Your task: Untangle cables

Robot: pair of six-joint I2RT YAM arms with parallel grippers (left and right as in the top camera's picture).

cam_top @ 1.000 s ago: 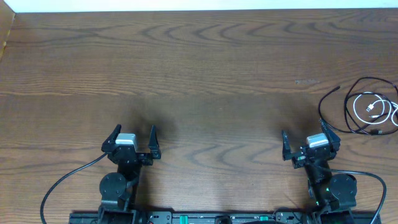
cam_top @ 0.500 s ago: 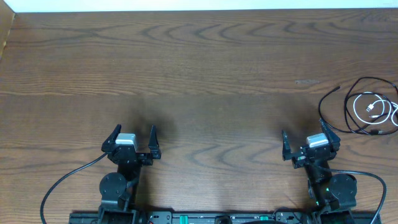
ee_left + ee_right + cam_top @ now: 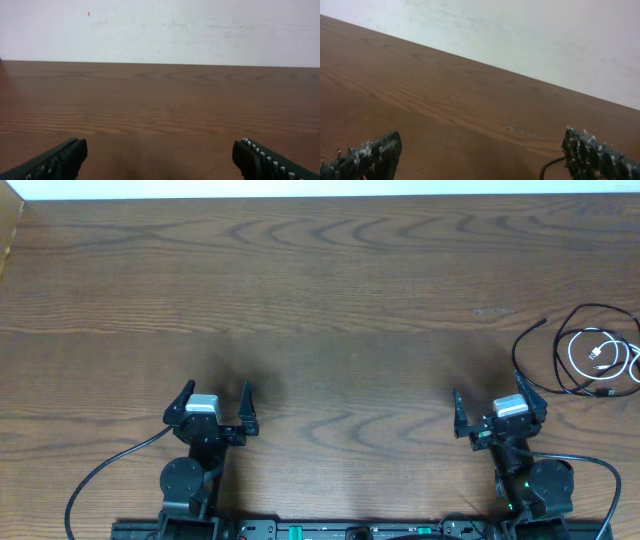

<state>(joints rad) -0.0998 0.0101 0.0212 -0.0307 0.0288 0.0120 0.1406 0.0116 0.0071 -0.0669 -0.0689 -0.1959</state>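
Dark brown wood-grain table fills the overhead view, w/ a plain white wall right behind its far edge, faint marks on wall, light even.

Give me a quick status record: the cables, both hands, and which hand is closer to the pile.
cables: black and white, overlapping loops on the table, at the right edge of the overhead view
left hand: open, empty, far from cables
right hand: open, empty, apart from cables
closer hand: right
untangling: not yet begun
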